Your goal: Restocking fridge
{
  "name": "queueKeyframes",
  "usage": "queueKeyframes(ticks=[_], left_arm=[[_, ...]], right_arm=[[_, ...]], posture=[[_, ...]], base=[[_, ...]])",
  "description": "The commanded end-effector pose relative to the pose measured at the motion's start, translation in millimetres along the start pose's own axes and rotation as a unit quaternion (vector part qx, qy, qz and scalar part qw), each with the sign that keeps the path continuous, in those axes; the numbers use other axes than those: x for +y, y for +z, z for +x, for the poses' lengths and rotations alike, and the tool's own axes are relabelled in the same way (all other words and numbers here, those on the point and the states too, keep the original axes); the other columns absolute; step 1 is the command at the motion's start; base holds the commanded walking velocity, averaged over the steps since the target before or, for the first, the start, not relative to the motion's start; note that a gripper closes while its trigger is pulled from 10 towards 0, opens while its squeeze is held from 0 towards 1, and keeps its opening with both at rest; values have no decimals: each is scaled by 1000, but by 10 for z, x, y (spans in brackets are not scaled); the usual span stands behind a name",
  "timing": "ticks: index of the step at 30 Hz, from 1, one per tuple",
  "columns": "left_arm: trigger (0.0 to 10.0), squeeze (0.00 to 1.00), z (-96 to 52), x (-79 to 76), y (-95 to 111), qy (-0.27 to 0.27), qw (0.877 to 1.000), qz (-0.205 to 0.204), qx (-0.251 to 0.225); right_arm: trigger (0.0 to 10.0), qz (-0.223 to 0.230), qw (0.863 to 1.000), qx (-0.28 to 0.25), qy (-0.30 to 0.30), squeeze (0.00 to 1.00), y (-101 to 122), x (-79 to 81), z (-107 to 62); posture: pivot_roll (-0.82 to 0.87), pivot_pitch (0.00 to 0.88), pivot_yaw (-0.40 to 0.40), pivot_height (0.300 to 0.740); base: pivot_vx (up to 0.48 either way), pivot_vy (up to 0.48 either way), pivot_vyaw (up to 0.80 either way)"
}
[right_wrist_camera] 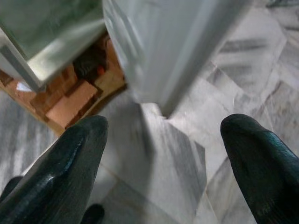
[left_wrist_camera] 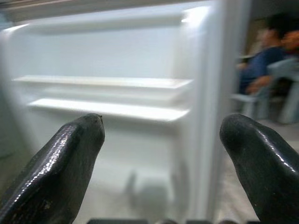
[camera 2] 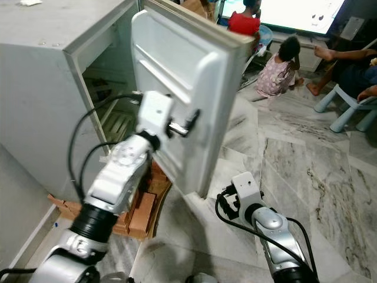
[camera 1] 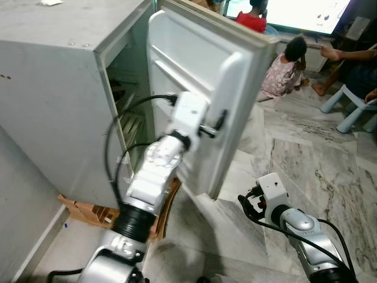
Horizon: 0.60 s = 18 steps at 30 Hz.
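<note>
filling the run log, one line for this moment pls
fridge door: open | left gripper: open, at door's inner side | right gripper: open, low over floor | people seated behind

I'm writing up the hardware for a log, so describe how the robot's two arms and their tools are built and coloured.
Both arms are silver metal with rounded joint housings and a ribbed black collar near the left arm's base. Each wrist ends in a white boxy block. Loose black cables loop along both, plainly beside the right arm. The left tool and right tool each have two thick, glossy black fingers with rounded tips.
</note>
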<state>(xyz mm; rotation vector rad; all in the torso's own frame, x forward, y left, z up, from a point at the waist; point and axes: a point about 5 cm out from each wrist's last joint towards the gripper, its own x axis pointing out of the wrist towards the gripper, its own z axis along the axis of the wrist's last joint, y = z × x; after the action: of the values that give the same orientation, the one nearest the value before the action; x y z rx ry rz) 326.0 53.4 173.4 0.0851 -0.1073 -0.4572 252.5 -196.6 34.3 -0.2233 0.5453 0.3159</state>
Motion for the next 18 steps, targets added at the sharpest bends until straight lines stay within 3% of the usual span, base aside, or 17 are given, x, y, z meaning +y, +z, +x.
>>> queueKeyframes(ticks=[1,2,7,8,9,10,14,18], left_arm=[[10000,0,-88,103,-34,20,1000,-7,10],[10000,0,-88,103,-34,20,1000,-7,10],[10000,0,-495,439,-224,93,995,-3,34],[10000,0,-495,439,-224,93,995,-3,34],[10000,0,-614,527,-292,111,993,-4,46],[10000,0,-824,673,-397,138,988,2,69],[10000,0,-944,742,-449,152,985,7,80],[10000,0,-1176,781,-534,173,979,-1,110]], right_arm=[[10000,3,999,-31,-15,0,92,-43,4],[10000,3,999,-31,-15,0,92,-43,4],[10000,15,994,-104,-31,0,322,-36,16],[10000,15,994,-104,-31,0,322,-36,16],[10000,28,993,-109,-34,0,362,-35,46],[10000,46,991,-121,-34,0,460,-7,130],[10000,50,988,-140,-31,0,577,30,193],[10000,62,985,-162,-27,0,714,95,254]], posture=[[23,0,-54,740],[23,0,-54,740],[12,0,-48,740],[12,0,-48,740],[15,0,-48,740],[18,0,-43,740],[19,0,-42,740],[16,0,-34,740]], base=[[0,0,0],[0,0,0],[0,-62,0],[0,-311,0],[0,-424,0],[0,-480,0],[0,-480,0],[0,-480,0]])
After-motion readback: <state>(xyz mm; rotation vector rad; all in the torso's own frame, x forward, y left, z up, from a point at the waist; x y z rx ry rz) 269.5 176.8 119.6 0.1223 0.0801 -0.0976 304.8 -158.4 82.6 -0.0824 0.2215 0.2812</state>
